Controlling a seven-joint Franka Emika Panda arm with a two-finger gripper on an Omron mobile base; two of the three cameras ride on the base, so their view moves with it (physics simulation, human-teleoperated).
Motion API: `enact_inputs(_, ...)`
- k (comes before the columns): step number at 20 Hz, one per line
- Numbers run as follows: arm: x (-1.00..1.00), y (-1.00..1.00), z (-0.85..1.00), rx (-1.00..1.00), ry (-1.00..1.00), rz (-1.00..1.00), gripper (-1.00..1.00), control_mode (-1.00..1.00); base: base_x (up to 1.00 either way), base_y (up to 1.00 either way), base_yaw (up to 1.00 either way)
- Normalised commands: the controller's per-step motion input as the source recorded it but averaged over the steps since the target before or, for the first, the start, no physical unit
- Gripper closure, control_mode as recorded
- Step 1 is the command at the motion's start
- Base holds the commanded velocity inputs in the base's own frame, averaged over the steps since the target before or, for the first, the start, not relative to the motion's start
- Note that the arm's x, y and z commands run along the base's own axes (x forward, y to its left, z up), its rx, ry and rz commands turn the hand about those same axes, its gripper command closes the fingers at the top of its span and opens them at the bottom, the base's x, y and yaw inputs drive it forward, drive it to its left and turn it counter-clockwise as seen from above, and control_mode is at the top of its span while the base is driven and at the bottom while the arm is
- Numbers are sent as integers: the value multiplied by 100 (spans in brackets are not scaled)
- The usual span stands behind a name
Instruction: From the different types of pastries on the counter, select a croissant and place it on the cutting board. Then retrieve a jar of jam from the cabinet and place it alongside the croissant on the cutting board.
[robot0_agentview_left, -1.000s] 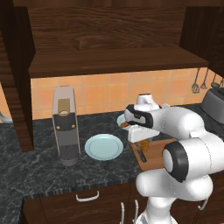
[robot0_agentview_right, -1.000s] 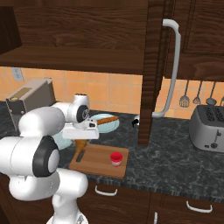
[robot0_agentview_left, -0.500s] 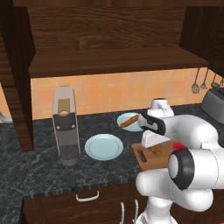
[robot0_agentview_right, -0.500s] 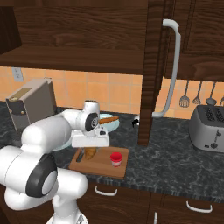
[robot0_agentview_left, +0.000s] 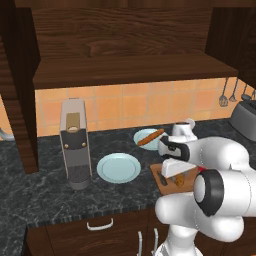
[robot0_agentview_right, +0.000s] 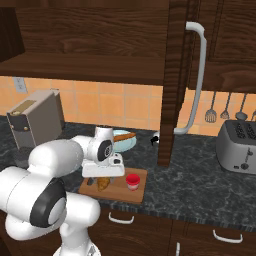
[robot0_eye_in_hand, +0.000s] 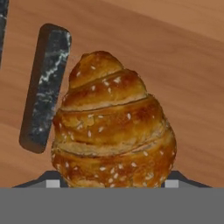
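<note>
The croissant (robot0_eye_in_hand: 113, 131), golden-brown and ridged, sits between my fingertips, low over the wooden cutting board (robot0_eye_in_hand: 183, 65). My gripper (robot0_eye_in_hand: 111, 183) is shut on it. The board's dark slot handle (robot0_eye_in_hand: 43, 87) lies just left of the pastry. From the right base view the gripper (robot0_agentview_right: 103, 176) points down at the croissant (robot0_agentview_right: 103, 184) on the left part of the cutting board (robot0_agentview_right: 136, 194). The red-lidded jar of jam (robot0_agentview_right: 132, 181) stands on the board to its right. The left base view has the croissant (robot0_agentview_left: 179, 180) under the gripper (robot0_agentview_left: 175, 175) on the board (robot0_agentview_left: 159, 172).
A long bread stick (robot0_agentview_left: 150, 137) lies across a pale-blue dish (robot0_agentview_right: 121, 140) behind the board. A round blue plate (robot0_agentview_left: 118, 168) and a tall grey appliance (robot0_agentview_left: 75, 145) stand to the left. A toaster (robot0_agentview_right: 240, 147) is at right, and an open cabinet door (robot0_agentview_right: 175, 85) hangs above a small shaker (robot0_agentview_right: 155, 140).
My arm has carried the croissant a little rightward over the cutting board. The jar has stayed in place.
</note>
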Motion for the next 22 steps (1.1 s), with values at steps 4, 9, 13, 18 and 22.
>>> enact_inputs(4,-1,-3,-41,1,-9,0,100,-100,0,0,0)
enact_inputs(9,0,0,-26,0,-2,0,-100,-100,0,0,0)
enact_inputs(13,0,0,29,0,3,0,-100,-100,0,0,0)
enact_inputs(18,4,0,43,-2,7,-1,-100,-100,0,0,0)
enact_inputs(22,0,0,64,-1,4,0,-100,-100,0,0,0)
